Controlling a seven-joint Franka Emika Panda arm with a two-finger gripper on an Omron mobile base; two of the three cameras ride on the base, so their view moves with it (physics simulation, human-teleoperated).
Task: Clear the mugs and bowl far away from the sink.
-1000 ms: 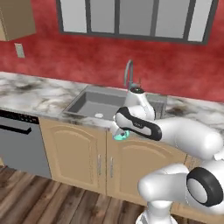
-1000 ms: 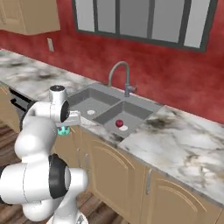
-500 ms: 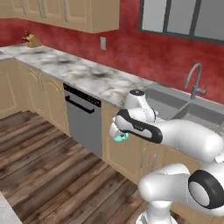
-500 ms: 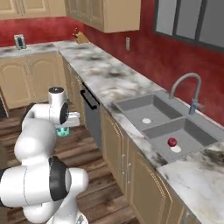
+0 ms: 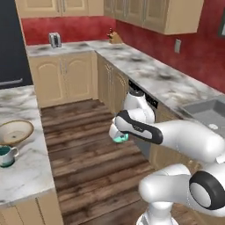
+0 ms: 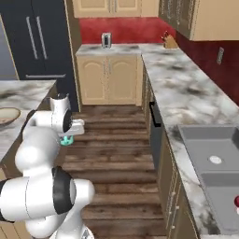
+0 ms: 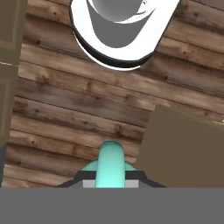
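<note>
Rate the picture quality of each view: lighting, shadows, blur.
Left base view: flat, even light, soft render, faint shading under the bowl and teal mug. Right base view: equally soft; the mint object in the gripper is a small blur. Hand view: sharp wood grain, mint object close and smooth, no glare.

White glossy arm (image 5: pixel 184 136), rounded segs; dark band along forearm, black ring joints w/ grey caps, bulbous white base.
</note>
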